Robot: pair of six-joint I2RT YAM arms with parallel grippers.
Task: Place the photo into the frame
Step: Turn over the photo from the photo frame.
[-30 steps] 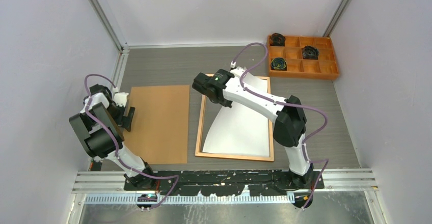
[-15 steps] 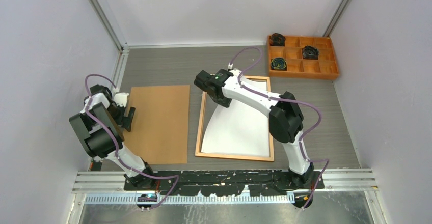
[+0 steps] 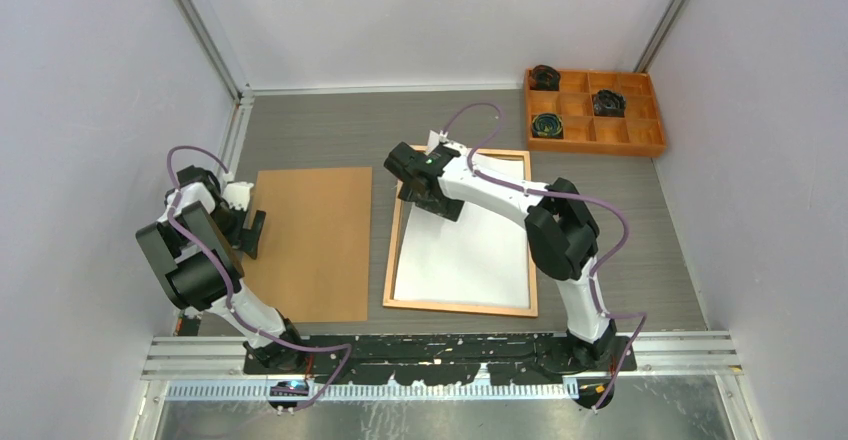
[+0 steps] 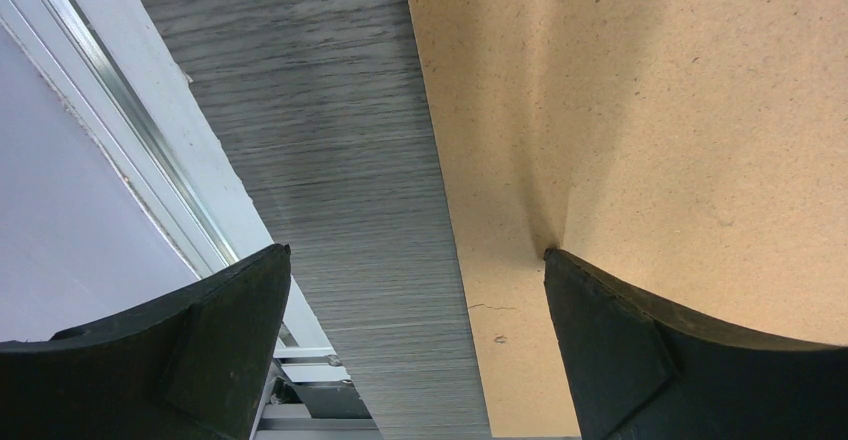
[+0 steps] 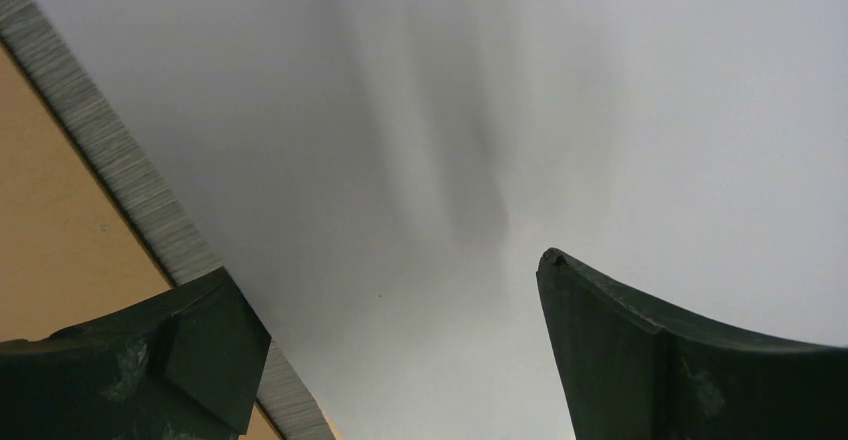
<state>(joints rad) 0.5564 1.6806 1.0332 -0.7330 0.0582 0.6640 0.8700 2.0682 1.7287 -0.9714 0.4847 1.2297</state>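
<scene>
The photo (image 3: 465, 250) lies white back up mostly inside the orange-brown frame (image 3: 460, 308) at mid-table; its printed side is hidden. My right gripper (image 3: 428, 192) hovers over the photo's far-left corner, open, with nothing between its fingers. In the right wrist view the white sheet (image 5: 560, 110) fills the picture behind the open right gripper (image 5: 385, 265), with the brown backing board at the left. My left gripper (image 3: 252, 232) stands open at the left edge of the brown backing board (image 3: 312, 240). Seen from the left wrist, the left gripper (image 4: 417, 260) straddles the board's edge (image 4: 650, 110).
An orange compartment tray (image 3: 595, 112) with dark items in some cells sits at the far right. White walls and a metal rail (image 3: 232, 135) bound the grey table on the left. The arm bases stand along the near rail (image 3: 440, 345).
My right gripper has opened and let go of the photo. The photo's far-left part still sticks out over the frame's edge. The left arm has not moved.
</scene>
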